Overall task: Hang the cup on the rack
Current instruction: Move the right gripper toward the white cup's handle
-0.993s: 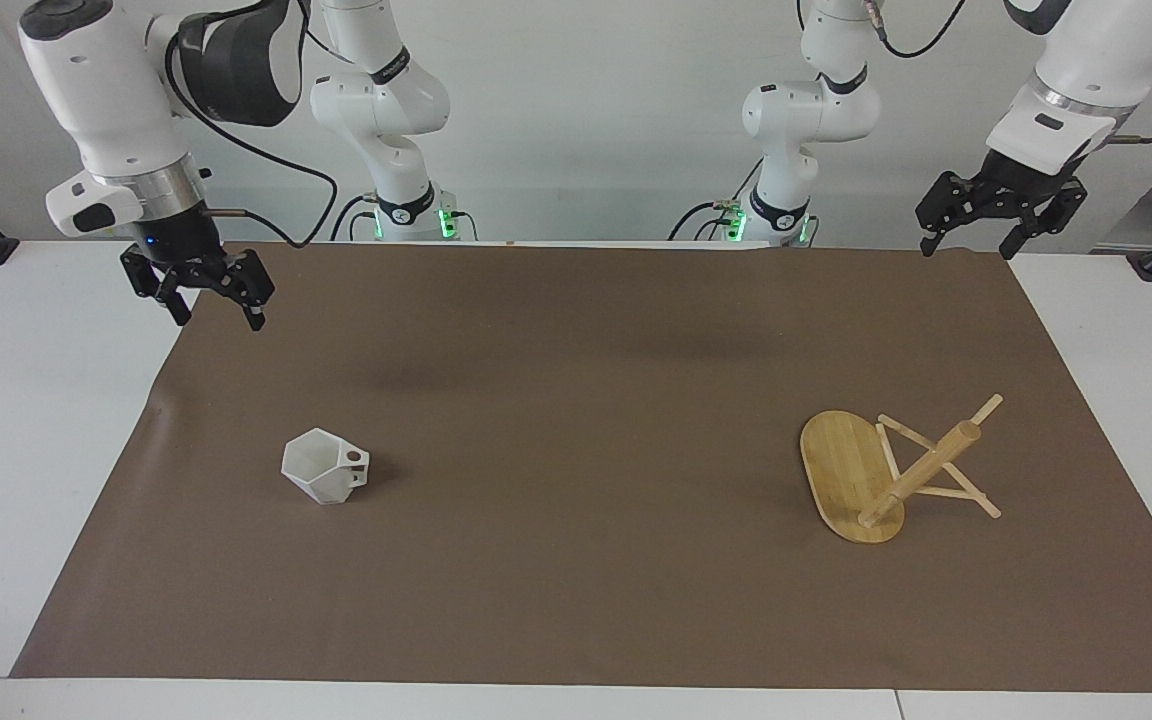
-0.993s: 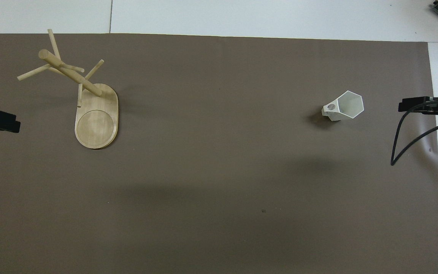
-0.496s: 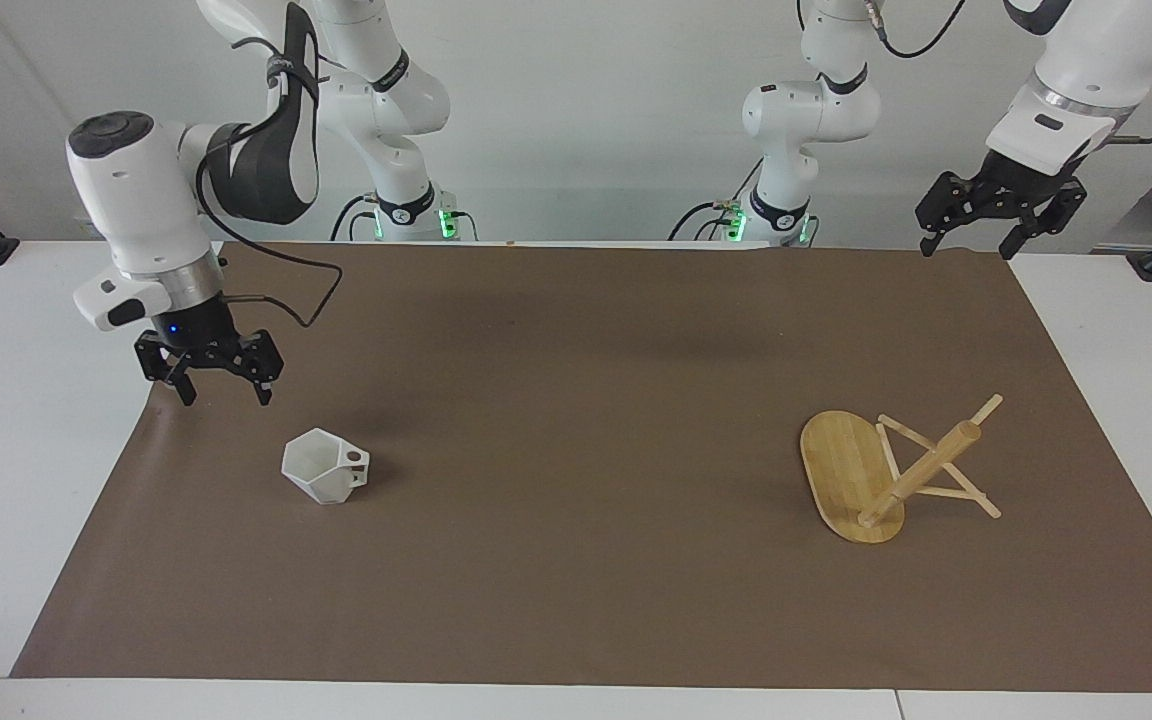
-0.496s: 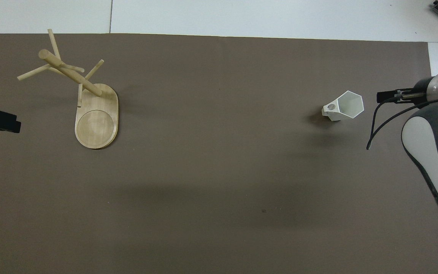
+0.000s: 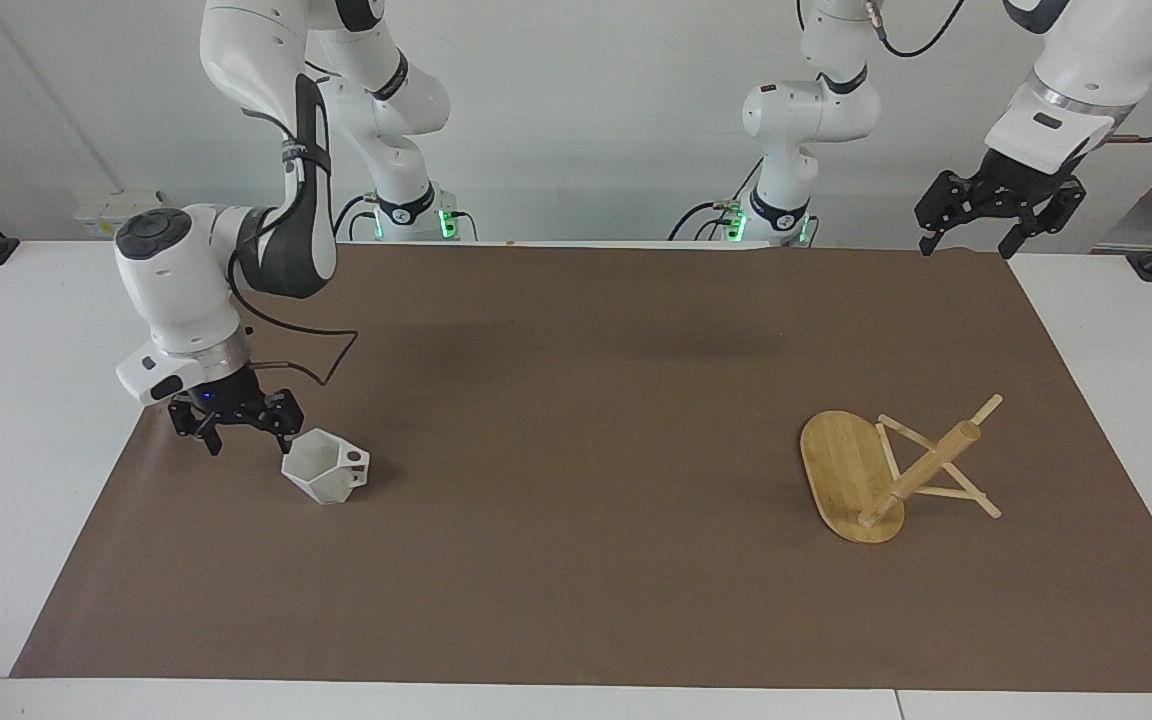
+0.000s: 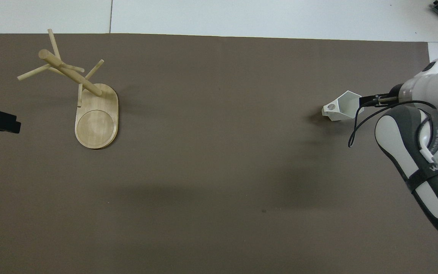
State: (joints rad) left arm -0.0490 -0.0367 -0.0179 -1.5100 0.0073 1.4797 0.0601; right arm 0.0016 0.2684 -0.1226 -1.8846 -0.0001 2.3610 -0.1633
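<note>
Right gripper [image 5: 248, 438]: low over the brown mat [image 5: 576, 400], just beside the cup on the side toward the right arm's end of the table. Fingers spread apart, pointing down, nothing between them. One fingertip is close to the cup's rim; contact cannot be told. In the overhead view the wrist partly covers the cup's mouth, and the fingers are hidden under the arm.

Cup [image 5: 324, 466]: white, faceted, sitting on the mat at the right arm's end of the table, well apart from the rack. Open mouth tipped toward the right gripper. Blocky handle with a round hole faces the rack. Contents: the part of the inside that shows holds nothing. Seen also from overhead [image 6: 340, 108], handle hole showing.

Mat: brown sheet covering most of the white table [image 5: 16, 400]; carries the cup and the rack.

Rack [image 5: 886, 470]: light wooden mug tree, on the mat at the left arm's end of the table. Standing upright: oval base lies flat on the mat, post rises from it, thin pegs stick out from the post above the mat. No cup on any peg. Overhead point [image 6: 96, 114].

Left gripper [image 5: 998, 218]: raised over the mat's edge nearest the robots, at the left arm's end, well apart from the rack. Fingers apart, holding nothing. Arm waiting.
</note>
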